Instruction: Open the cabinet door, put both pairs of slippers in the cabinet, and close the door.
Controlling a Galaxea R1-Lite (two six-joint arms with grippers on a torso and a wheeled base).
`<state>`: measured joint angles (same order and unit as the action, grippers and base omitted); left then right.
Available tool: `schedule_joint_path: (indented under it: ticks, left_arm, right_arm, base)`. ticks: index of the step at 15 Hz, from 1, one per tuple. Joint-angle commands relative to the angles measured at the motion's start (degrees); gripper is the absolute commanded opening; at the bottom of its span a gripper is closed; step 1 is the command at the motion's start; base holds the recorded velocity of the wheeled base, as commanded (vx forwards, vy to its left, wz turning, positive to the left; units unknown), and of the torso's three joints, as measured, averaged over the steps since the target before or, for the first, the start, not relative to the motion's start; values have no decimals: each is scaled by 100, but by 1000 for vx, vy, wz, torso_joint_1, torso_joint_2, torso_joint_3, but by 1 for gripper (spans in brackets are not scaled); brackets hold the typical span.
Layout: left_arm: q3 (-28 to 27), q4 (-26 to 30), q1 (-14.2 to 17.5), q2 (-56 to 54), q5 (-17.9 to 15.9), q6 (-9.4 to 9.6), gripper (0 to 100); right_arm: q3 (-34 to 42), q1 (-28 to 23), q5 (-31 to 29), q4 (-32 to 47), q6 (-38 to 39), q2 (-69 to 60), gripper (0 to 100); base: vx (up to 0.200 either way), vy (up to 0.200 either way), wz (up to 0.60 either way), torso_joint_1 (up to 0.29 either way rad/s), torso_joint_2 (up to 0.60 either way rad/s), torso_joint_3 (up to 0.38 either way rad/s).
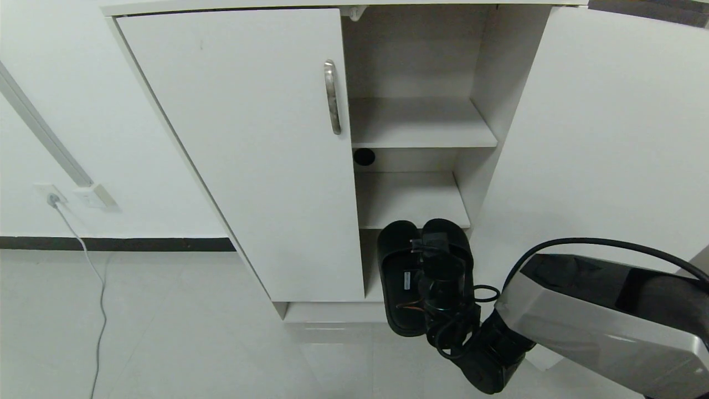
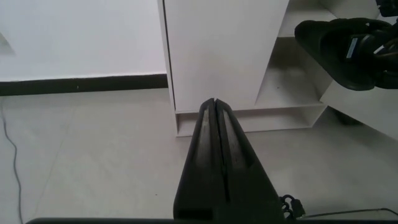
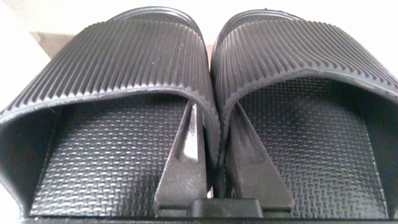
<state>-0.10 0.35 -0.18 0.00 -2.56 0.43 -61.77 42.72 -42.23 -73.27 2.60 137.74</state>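
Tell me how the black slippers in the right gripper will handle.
The pair of black ribbed rubber slippers probably flexes only slightly, looking thick and moulded. The textured rubber should hold against the right gripper's fingers. Likely light: pinched by the inner edges alone.

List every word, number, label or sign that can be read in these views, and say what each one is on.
Pale label on an insole of the black slippers: too small to read.
Pale patch on the slippers in the left wrist view: blurred, unreadable.
Cabinet and wall socket: no print visible.
No text is legible anywhere.
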Motion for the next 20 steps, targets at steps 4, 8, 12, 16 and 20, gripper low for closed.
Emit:
schedule_joint_path:
  ticks: [4,8,12,16,20]
  left_arm:
    - [1,0,1,9,1,1,0]
    - [1,0,1,9,1,1,0]
    - [-8,0,1,9,1,1,0]
    - [1,0,1,9,1,1,0]
    - [1,0,1,9,10,1,0]
  right_arm:
    - [-2,-18,4,-4,-22,42,0]
    - [-2,-44,4,-4,-31,-2,0]
    - [-11,-62,4,-4,-49,-81,0]
    - [-2,-53,4,-12,-49,-98,0]
    - [-54,-88,83,14,-49,-10,0]
  base:
    - [0,0,0,0,0,0]
    - [50,0,0,1,2,1]
    - [200,0,0,0,2,4]
    - [200,0,0,1,-1,1]
    - [150,0,0,3,2,2]
